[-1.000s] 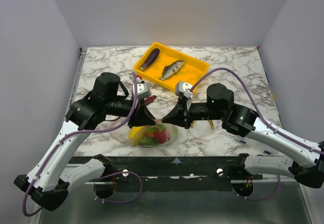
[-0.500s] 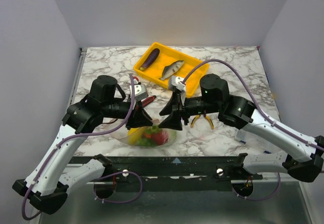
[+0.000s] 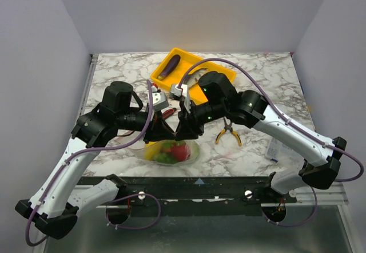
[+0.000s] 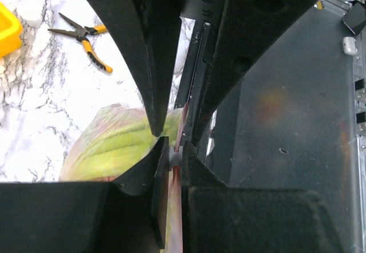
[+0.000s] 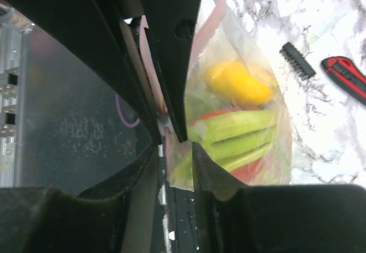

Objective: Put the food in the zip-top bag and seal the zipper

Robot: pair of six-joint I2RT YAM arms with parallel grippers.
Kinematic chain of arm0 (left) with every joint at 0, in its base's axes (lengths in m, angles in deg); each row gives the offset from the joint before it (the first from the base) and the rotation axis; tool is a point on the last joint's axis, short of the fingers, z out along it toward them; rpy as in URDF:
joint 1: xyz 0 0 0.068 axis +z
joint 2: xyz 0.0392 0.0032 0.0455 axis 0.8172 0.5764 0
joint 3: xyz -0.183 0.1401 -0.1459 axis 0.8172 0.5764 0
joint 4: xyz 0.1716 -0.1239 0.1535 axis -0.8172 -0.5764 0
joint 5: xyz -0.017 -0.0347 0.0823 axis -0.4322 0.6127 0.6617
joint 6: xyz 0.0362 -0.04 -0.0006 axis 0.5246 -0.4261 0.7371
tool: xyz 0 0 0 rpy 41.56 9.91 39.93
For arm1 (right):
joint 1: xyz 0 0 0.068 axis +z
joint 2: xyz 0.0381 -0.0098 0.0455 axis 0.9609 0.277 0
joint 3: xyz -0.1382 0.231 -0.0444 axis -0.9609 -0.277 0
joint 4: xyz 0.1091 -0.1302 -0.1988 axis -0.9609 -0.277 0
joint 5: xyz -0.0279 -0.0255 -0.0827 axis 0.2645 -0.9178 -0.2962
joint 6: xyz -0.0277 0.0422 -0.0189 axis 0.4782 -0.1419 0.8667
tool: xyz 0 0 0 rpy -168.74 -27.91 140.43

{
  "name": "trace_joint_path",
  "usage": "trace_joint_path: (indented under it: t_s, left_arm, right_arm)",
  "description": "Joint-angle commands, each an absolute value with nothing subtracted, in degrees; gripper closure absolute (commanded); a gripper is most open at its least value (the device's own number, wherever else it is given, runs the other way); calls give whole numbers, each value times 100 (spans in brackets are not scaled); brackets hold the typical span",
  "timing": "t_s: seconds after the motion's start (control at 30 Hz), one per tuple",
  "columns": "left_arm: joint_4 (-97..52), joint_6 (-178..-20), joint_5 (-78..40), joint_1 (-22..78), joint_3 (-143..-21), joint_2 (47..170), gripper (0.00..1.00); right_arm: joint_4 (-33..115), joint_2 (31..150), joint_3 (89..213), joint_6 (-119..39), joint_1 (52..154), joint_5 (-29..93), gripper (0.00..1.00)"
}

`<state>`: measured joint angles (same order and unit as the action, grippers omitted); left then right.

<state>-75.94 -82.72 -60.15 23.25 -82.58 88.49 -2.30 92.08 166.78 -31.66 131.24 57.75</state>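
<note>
The zip-top bag point(image 3: 171, 153) lies at the table's near edge, holding a red tomato point(image 3: 180, 150), yellow squash point(image 5: 237, 81) and green leek point(image 5: 240, 128). My left gripper point(image 3: 164, 131) is shut on the pinkish zipper point(image 4: 174, 209) at the bag's top edge; its tips point(image 4: 176, 158) pinch the strip. My right gripper point(image 3: 183, 130) sits right against it, tip to tip. Its jaws point(image 5: 174, 150) stand a little apart around the bag's edge point(image 5: 189, 144). A purple eggplant point(image 3: 169, 66) lies in the yellow tray point(image 3: 189, 55); the fish is partly hidden behind my right arm.
Yellow-handled pliers point(image 3: 229, 133) lie right of the bag. A red-and-black pocket knife point(image 3: 167, 113) lies just behind the grippers. A flat clear pouch point(image 3: 274, 149) lies at the right near edge. The table's front edge runs just below the bag.
My right gripper has slid left along the bag's top edge until it meets the left gripper. Its arm swung in over the tray and hid part of the fish. The left gripper stayed put.
</note>
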Motion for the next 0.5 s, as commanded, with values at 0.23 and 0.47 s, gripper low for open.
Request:
trace_joint_path:
  t_s: [0.23,0.47]
  left_arm:
    - [-7477,-8196,-6344,2351,-8452,8795,100]
    - [-7486,-8213,-6370,2351,-8487,8834,100]
  right_arm:
    - [-1173,9728,17571,-2241,13140,6429,85]
    - [-1240,9967,17862,-2265,13201,6487,77]
